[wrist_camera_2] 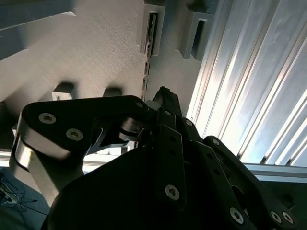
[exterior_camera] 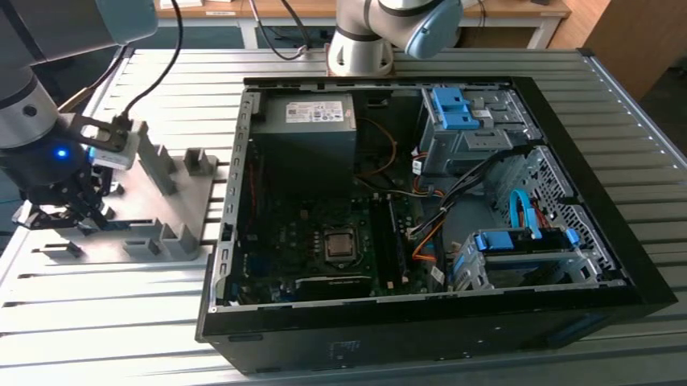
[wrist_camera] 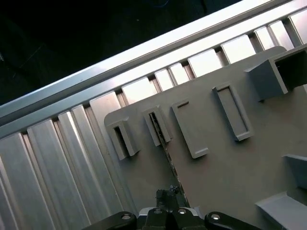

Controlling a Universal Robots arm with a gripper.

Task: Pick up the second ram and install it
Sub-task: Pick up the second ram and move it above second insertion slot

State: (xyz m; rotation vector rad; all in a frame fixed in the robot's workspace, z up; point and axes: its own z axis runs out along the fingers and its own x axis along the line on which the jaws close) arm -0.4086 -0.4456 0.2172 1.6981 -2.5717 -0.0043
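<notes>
At the bench's (exterior_camera: 633, 161) edge, the exterior view's left, the black gripper (exterior_camera: 64, 213), now shut, should straddle the thin green-black ram stick (wrist_camera: 158, 127) squarely.

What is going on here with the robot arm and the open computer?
The robot arm's gripper is low over the grey holder, at the exterior view's left of the open computer case. In the first wrist view it sits right at a memory stick standing on edge in the holder. The stick is not yet in the computer.
</notes>
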